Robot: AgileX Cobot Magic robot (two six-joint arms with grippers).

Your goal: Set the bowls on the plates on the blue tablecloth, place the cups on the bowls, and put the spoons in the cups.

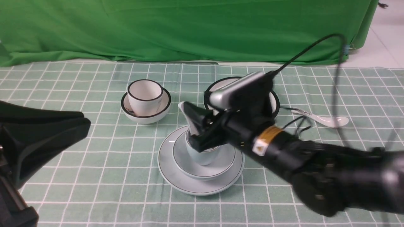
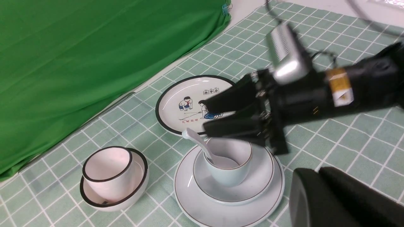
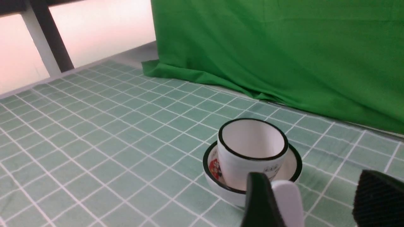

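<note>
Right gripper (image 2: 205,114) is open, its fingers parted over the blue cup (image 1: 203,157) and beside the handle of the plain spoon (image 2: 200,142). Left gripper (image 1: 79,125) is closed, at the left of the front view, with nothing in its grip. The plain spoon stands tilted in the blue cup, bowl end down, handle projecting above the rim. The blue cup is seated in the blue bowl (image 1: 189,165), which rests on the blue plate (image 1: 169,157). The white cup (image 1: 145,97) sits tilted in the white bowl (image 1: 148,119), which rests directly on the cloth (image 1: 104,170). The white plate (image 2: 170,104) lies on the cloth beyond the blue plate, to the right of the white bowl. The marked spoon (image 1: 333,122) lies on the cloth, right of the white plate.
</note>
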